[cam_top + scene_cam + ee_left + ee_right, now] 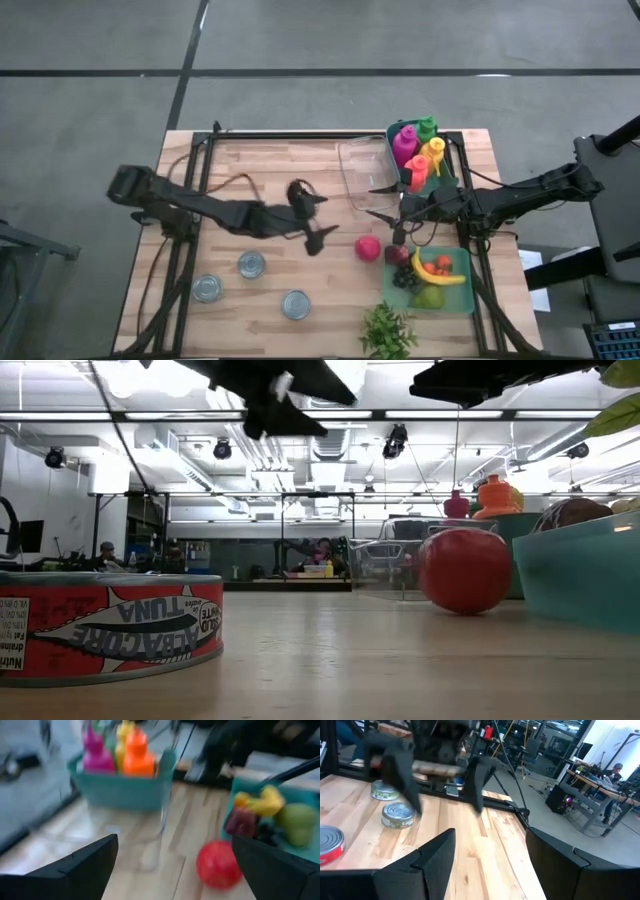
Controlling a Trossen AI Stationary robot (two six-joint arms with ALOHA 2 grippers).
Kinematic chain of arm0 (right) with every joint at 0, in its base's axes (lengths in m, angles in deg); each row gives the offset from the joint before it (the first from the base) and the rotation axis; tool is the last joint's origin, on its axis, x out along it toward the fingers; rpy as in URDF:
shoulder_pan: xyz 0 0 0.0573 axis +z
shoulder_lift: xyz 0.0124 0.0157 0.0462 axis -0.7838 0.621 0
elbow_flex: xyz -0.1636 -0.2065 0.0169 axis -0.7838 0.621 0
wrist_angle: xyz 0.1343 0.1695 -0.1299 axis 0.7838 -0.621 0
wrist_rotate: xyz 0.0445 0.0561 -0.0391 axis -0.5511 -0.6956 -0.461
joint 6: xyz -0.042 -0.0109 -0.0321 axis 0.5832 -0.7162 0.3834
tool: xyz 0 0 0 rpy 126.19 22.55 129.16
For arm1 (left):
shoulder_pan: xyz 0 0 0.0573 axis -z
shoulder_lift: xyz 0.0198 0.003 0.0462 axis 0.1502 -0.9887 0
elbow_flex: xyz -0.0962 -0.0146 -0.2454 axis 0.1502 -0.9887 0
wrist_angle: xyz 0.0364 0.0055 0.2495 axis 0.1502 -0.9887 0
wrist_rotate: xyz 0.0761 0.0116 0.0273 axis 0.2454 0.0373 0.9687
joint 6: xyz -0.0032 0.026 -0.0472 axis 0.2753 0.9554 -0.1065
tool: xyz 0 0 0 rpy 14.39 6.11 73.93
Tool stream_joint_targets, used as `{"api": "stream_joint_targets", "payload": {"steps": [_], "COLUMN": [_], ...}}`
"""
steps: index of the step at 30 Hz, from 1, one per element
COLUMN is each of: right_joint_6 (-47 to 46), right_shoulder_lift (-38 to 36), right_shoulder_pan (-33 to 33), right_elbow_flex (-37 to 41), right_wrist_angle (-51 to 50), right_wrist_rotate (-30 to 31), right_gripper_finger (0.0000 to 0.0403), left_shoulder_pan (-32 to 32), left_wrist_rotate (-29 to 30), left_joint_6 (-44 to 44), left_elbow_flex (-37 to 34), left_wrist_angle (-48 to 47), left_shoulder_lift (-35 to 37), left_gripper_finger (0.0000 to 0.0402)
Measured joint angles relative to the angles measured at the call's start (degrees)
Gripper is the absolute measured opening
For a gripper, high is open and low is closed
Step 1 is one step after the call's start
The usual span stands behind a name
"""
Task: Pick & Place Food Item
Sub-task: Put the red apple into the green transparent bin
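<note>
1. The wooden counter (270,170) stands on a grey floor; the low view looks level across it into a large workshop with ceiling strip lights, benches and seated people far behind.
2. Three round tins lie toward 7 o'clock on the counter: one (251,264), a second (206,289) and a third (295,304). The low view shows one red tuna tin (105,628) close up.
3. One red apple (368,248) rests on bare wood just right of the counter's centre, touching nothing, beside the teal fruit tray (463,301).
4. The fruit tray, at 4 o'clock, holds one banana (440,274), dark grapes (404,279), a green fruit (428,297) and a dark red fruit (398,254).
5. One teal bin (448,175) at 1 o'clock holds four squeeze bottles: magenta, green, yellow and a red-orange one.
6. One clear container (362,172) sits just left of that bin.
7. One leafy green plant (388,330) stands at 5 o'clock, at the counter's edge.
8. The left gripper (315,218) hangs above the counter's centre, fingers spread wide and holding nothing; the apple lies just to its right.
9. The right gripper (383,200) hovers over the clear container's near edge, partly open and empty.
</note>
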Motion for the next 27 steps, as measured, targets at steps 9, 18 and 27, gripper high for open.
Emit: {"api": "stream_joint_targets", "payload": {"steps": [9,18,27], "right_joint_6": [0.0,0.0,0.0], "right_shoulder_lift": [0.0,-0.1,-0.1], "right_shoulder_pan": [0.0,0.0,0.0], "right_elbow_flex": [0.0,0.0,0.0], "right_wrist_angle": [-0.2,-0.1,0.0], "right_wrist_rotate": [0.0,0.0,0.0], "right_gripper_finger": [0.0239,0.0239,0.0239], "left_shoulder_pan": [-0.5,-0.5,-0.4], "left_wrist_rotate": [-4.1,-4.2,-4.5], "left_joint_6": [8.7,8.7,10.4], "left_elbow_flex": [-26.9,-48.9,-55.6], "left_wrist_angle": [22.7,40.4,43.0], "left_shoulder_lift": [20.3,33.6,41.5], "left_gripper_finger": [0.0391,0.0391,0.0391]}}
